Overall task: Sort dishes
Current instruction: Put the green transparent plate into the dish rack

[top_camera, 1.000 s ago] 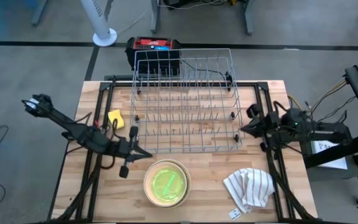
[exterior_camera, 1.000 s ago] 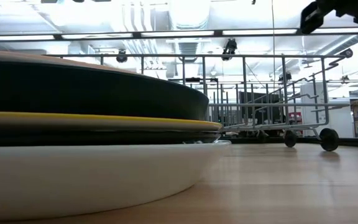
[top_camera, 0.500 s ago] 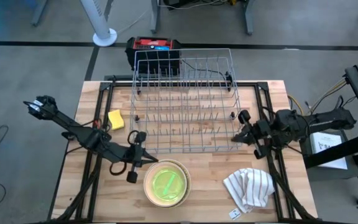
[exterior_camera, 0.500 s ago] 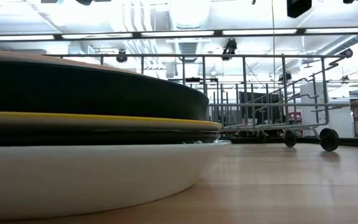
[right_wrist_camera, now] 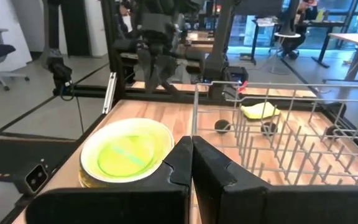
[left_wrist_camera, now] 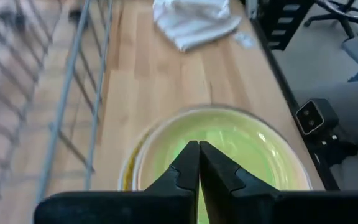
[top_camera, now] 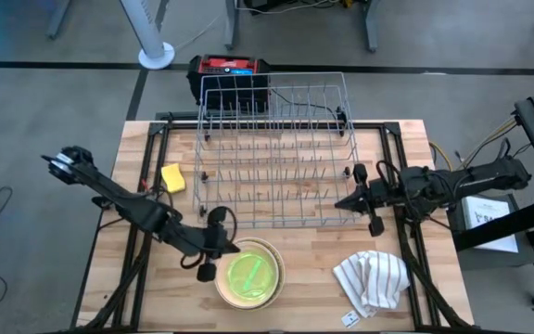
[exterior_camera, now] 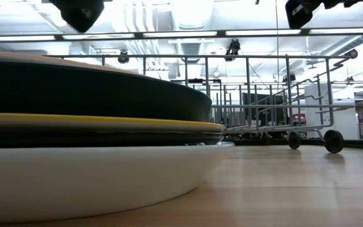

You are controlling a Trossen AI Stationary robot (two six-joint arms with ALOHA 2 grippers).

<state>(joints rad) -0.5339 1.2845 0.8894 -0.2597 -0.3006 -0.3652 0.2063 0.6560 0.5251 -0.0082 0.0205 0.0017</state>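
1. The stack of dishes [top_camera: 248, 274], topped by a lime-green translucent plate [left_wrist_camera: 229, 155], is being kept on the wooden table [top_camera: 313, 264] near its front edge.
2. The left gripper [top_camera: 235, 249] is being held clenched and empty at the stack's rim.
3. The right gripper [top_camera: 339, 204] is being held clenched, empty, beside the wire dish rack [top_camera: 276, 153].

Overhead looking down, low view against dish stack [exterior_camera: 74, 126], wrists sharing it

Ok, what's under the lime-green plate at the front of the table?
The lime-green plate tops a stack. The low view shows a black dish, a yellow-edged one and a white bowl at the bottom. Any other dishes between them are covered.
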